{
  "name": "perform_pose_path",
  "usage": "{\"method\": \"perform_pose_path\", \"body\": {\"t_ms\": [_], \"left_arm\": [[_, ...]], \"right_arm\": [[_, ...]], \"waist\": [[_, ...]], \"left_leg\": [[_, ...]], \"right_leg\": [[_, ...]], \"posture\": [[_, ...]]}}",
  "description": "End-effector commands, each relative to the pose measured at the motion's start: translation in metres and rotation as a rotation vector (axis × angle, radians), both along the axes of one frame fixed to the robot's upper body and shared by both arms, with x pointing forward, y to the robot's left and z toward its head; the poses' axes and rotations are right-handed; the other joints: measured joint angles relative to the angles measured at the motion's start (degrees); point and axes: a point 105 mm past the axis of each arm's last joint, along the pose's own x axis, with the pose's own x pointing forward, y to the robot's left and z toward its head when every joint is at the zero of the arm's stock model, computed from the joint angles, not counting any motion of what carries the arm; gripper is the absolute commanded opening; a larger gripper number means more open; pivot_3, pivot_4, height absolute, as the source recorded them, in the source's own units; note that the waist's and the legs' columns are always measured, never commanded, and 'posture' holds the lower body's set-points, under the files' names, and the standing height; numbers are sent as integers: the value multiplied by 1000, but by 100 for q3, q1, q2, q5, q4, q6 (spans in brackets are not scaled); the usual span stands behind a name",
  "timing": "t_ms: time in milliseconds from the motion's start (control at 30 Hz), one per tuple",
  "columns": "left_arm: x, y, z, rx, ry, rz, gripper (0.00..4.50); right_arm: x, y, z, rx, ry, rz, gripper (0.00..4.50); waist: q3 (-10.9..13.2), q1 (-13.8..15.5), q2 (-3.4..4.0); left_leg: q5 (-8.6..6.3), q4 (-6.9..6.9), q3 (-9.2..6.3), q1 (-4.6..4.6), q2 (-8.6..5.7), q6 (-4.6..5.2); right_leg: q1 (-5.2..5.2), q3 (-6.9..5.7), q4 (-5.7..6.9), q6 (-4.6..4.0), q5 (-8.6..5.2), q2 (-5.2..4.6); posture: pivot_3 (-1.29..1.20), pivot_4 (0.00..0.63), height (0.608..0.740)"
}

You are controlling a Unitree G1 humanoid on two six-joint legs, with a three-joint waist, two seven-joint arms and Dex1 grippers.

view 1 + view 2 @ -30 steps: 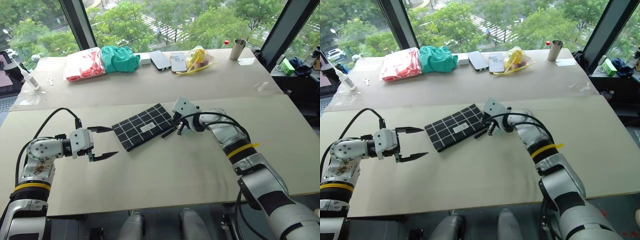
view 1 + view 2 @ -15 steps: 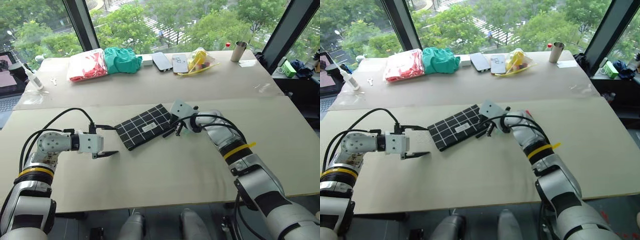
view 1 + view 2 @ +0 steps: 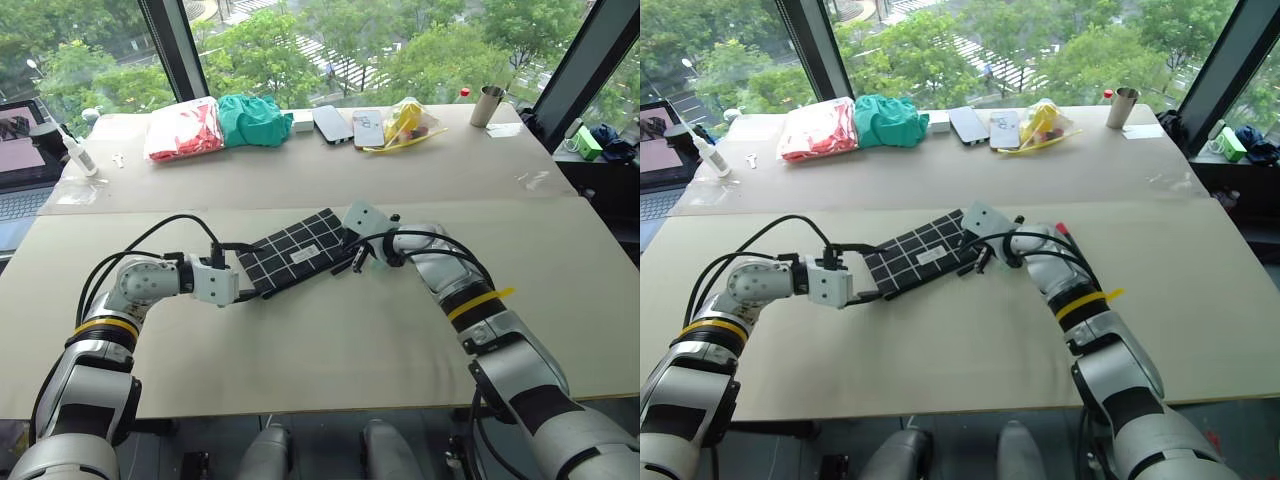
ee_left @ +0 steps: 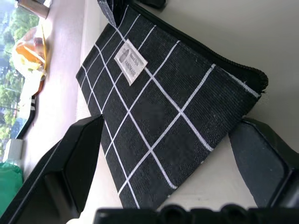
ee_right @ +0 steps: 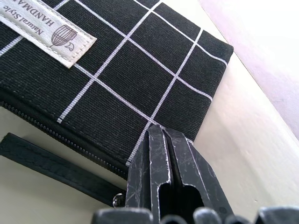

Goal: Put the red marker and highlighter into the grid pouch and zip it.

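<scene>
The grid pouch (image 3: 298, 256) lies flat and slanted on the near table, white label up, its zipper edge (image 4: 233, 70) looking closed. My left gripper (image 3: 246, 282) is open, with one finger (image 4: 70, 172) on each side of the pouch's left end. My right gripper (image 3: 356, 258) is shut, and its fingertips (image 5: 161, 140) rest on the pouch's right end by the zipper pull and its black strap (image 5: 46, 163). A small red tip (image 3: 1060, 228) peeks out behind my right forearm; I cannot tell whether it is the red marker. The highlighter is out of view.
On the far table lie a red bag (image 3: 183, 130), a green cloth (image 3: 250, 118), two phones (image 3: 333, 122), a yellow bag (image 3: 405, 120) and a metal cup (image 3: 487, 103). A laptop (image 3: 20, 170) and a white bottle (image 3: 75, 150) stand at the far left.
My left gripper has moved right to the pouch, rolled over, and narrowed its jaws around the pouch's left end. The right gripper and the pouch have stayed in place.
</scene>
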Motion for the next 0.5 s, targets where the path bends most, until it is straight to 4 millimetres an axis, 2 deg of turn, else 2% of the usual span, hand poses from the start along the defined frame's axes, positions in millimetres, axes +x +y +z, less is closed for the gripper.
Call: {"method": "perform_pose_path", "body": {"t_ms": [33,200,233,267,433,500], "left_arm": [[-5,-5,-8,24,19,-44,2332],[-8,0,-12,42,34,-46,462],[-8,1,-12,44,36,-46,198],[-8,1,-12,44,37,-46,34],[-11,0,-12,9,69,-53,34],[-16,-2,-13,-7,83,-81,0]], "right_arm": [[-2,-3,-5,2,20,-12,0],[-2,-6,-4,10,20,-20,0],[-2,-6,-4,12,21,-20,0],[-3,-6,-4,13,22,-19,0],[-5,-3,3,79,15,-9,0],[-11,3,21,235,43,17,584]], "waist": [[0,-14,0],[0,-45,0],[0,-50,0],[0,-63,0],[0,-90,0],[0,-101,0]], "left_leg": [[0,0,0,-3,0,0],[1,0,-2,-11,0,-1],[0,0,-2,-10,0,-1],[0,0,-2,-11,0,-1],[0,-1,-4,-10,0,0],[0,-1,-4,-13,0,0]], "right_leg": [[-3,0,0,0,0,0],[-10,0,0,0,0,0],[-10,0,0,0,0,0],[-10,-1,0,0,0,0],[-10,-2,0,0,0,0],[-12,-2,-1,0,0,0]], "posture": [[0,150,740],[0,150,740],[0,150,740],[0,150,740],[0,150,740],[0,150,740]]}}
